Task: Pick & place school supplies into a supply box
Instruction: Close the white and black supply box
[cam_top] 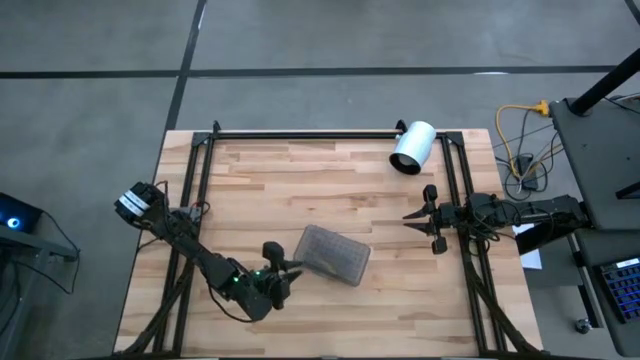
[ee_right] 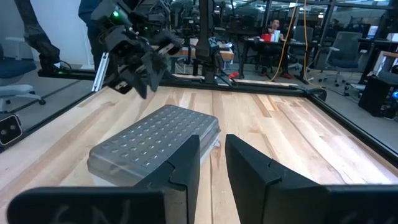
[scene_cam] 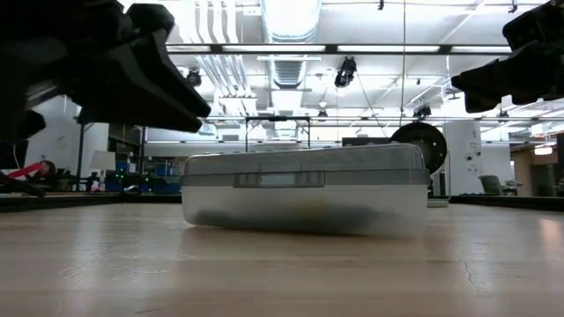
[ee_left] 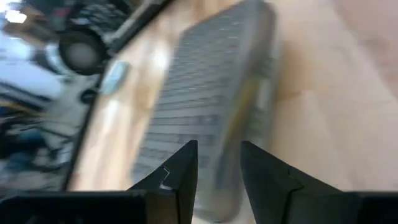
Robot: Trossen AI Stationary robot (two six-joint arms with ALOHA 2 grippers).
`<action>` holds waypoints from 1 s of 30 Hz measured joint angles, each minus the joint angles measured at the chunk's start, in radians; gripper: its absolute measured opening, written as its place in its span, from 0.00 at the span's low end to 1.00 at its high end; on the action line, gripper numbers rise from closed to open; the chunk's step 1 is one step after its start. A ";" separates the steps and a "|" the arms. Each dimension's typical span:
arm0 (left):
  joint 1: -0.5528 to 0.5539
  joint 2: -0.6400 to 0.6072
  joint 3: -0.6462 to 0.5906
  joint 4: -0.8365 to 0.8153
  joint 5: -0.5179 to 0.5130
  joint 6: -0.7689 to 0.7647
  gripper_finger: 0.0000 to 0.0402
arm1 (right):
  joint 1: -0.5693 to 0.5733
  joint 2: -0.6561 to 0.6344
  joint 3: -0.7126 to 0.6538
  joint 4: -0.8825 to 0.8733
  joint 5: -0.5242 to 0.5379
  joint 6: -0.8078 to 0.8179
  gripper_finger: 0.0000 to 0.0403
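Observation:
The supply box (cam_top: 335,255) lies flat on the wooden table near its middle, its dotted grey lid (ee_right: 158,134) shut. Dim dark shapes (scene_cam: 308,216) show through its clear wall; I cannot tell them apart. My left gripper (cam_top: 292,270) hovers just off the box's left end, slanting down toward it. Its fingers are open with nothing between them (ee_left: 217,155). The right wrist view shows it above the table beyond the box (ee_right: 146,65). My right gripper (cam_top: 415,218) waits level at the table's right side, open and empty (ee_right: 211,149).
A white cylinder (cam_top: 412,147) lies at the table's far right, by the black frame rail (cam_top: 300,133). Black rails also run along the left and right sides (cam_top: 462,200). Bare wood lies around the box. A person sits far off in the room (ee_right: 272,28).

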 joint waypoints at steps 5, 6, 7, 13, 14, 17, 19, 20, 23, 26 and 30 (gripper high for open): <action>0.026 0.000 0.001 0.000 0.054 0.022 0.26 | 0.000 0.000 0.000 0.000 0.000 0.000 0.17; 0.033 0.000 0.005 -0.001 0.054 0.031 0.26 | 0.000 0.000 0.000 0.000 0.000 0.000 0.17; 0.037 0.000 0.009 0.000 0.055 0.042 0.26 | 0.000 0.000 0.000 0.000 0.000 0.000 0.17; 0.049 -0.002 0.058 0.001 0.060 0.134 0.26 | 0.000 0.000 0.000 0.000 0.000 0.000 0.17; 0.055 -0.002 0.064 0.002 0.061 0.136 0.26 | 0.000 0.000 0.000 0.000 0.000 0.000 0.17; 0.074 -0.003 0.065 0.001 0.061 0.136 0.26 | 0.000 0.000 0.000 0.000 0.000 0.000 0.17; 0.083 -0.003 0.058 -0.001 0.059 0.136 0.26 | 0.000 0.000 0.000 0.000 0.000 0.000 0.17; 0.087 -0.003 0.057 -0.003 0.059 0.136 0.26 | 0.000 0.000 0.000 0.000 0.000 0.000 0.17; 0.098 -0.003 0.059 0.000 0.059 0.136 0.26 | 0.000 0.000 0.000 0.000 0.000 0.000 0.17; 0.107 -0.003 0.068 0.000 0.059 0.152 0.26 | 0.000 0.000 0.000 0.000 0.000 0.000 0.17; 0.118 -0.003 0.072 0.001 0.058 0.162 0.26 | 0.000 0.000 0.000 0.000 0.000 0.000 0.17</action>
